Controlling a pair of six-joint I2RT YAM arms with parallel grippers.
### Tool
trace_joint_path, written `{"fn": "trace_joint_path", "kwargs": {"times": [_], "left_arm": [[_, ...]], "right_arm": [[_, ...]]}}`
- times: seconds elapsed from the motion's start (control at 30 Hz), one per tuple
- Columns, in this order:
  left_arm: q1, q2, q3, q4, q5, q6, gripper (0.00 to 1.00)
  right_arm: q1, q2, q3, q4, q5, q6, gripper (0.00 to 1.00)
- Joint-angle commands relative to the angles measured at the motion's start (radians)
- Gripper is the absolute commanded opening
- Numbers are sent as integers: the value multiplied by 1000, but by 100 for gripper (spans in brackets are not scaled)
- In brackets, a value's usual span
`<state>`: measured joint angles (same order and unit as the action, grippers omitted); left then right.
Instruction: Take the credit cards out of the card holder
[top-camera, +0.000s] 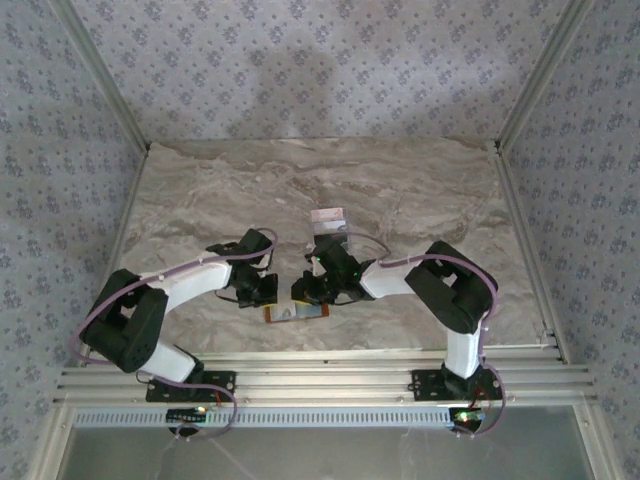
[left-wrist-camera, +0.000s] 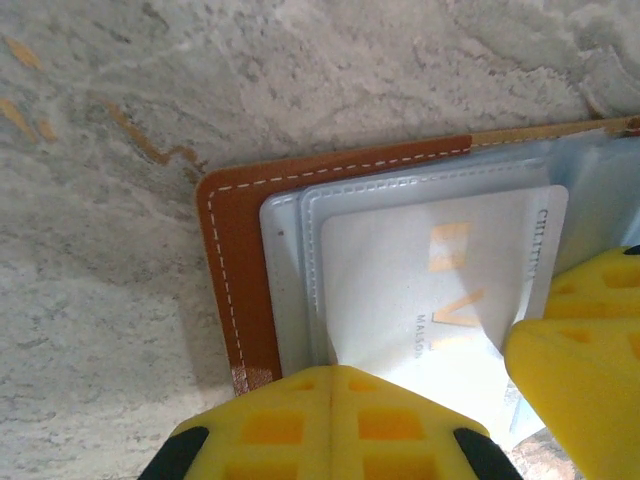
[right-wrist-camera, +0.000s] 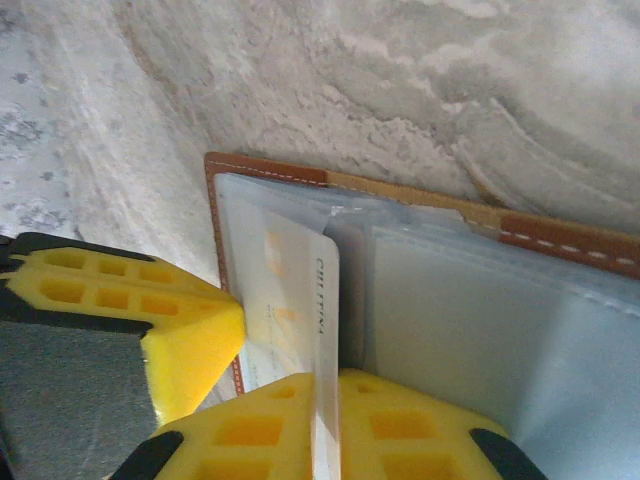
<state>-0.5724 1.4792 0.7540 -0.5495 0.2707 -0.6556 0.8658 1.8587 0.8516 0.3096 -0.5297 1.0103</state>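
Observation:
The card holder (top-camera: 297, 312) lies open on the marble table near its front edge, with an orange-brown leather rim (left-wrist-camera: 235, 260) and grey-blue pockets (right-wrist-camera: 520, 330). A white credit card (left-wrist-camera: 430, 290) with gold lettering sticks out of a pocket. My right gripper (right-wrist-camera: 325, 425) is closing on that card (right-wrist-camera: 300, 290), whose edge runs between the yellow fingers. My left gripper (left-wrist-camera: 335, 385) is shut with its fingers together, its tips over the holder's left part beside the card. The grippers (top-camera: 262, 290) (top-camera: 310, 290) face each other over the holder.
A whitish-pink card (top-camera: 327, 214) and a grey one (top-camera: 331, 229) lie on the table behind the right gripper. Aluminium rails (top-camera: 330, 375) run along the front edge, and patterned walls enclose the table on three sides.

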Motion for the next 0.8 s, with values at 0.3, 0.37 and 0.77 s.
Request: {"fn": "trace_joint_path", "kwargs": {"times": [0.3,0.37,0.77], "left_arm": [[-15,14,-21,-39,-30,-8,5],[-15,15,-22,-41,-33,-8,5],[-15,33,-24,-56,-58,-9,5]], "right_arm": [[-11,-43,-60,234,-57,94,5],[-16,-49,-73,229,-49,94,5],[-40,-90,-105,71,21,38,4]]}}
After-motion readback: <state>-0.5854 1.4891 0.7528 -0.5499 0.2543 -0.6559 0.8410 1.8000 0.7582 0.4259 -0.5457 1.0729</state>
